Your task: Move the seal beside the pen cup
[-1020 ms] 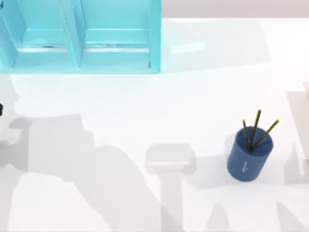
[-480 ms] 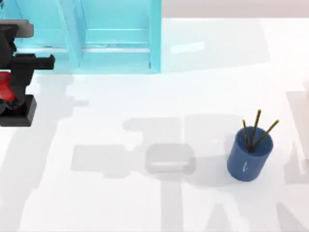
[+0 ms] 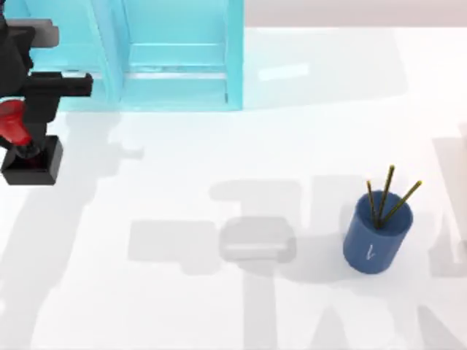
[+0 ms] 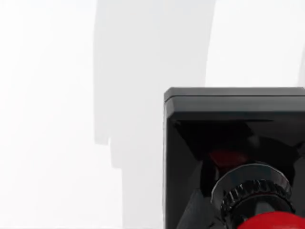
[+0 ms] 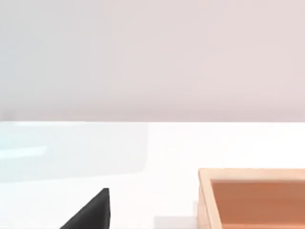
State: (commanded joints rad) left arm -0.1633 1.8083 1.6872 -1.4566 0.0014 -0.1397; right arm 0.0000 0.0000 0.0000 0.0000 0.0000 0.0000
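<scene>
The white worktop (image 3: 219, 168) runs the whole width of the top view, crossed by grey shadows that have slid a little to the right since half a second ago. At its far left corner stands one pale blue shelf unit (image 3: 168, 58) with upright dividers; what its bays hold cannot be made out.

The left arm reaches in at the left edge, and its left pincer (image 3: 18, 120) is clamped on the seal (image 3: 25, 149), black fingers on either side of the glossy red knob. Half a second ago the seal's black square base sat lower in the top view and hard against the left edge; now it is carried a touch to the right and nearer the shelf unit, and a second ago only a small black sliver of arm or seal showed at the very left edge. There is one seal, and it is well apart from the pen cup (image 3: 376, 233), at the opposite side of the worktop. In the left wrist view the seal (image 4: 233, 157) looms close, base facing the white surface, ribbed black neck and red knob nearest the camera.

The pen cup, dark blue with a small white mark on its side, stands upright at the right of the worktop exactly where it was before. It holds three yellow-brown pencils (image 3: 390, 191), fanned apart.

The right wrist view shows one orange-brown open box (image 5: 252, 198) on the worktop and a black wedge (image 5: 90, 212) at the edge; the right pincer's state I cannot tell.
</scene>
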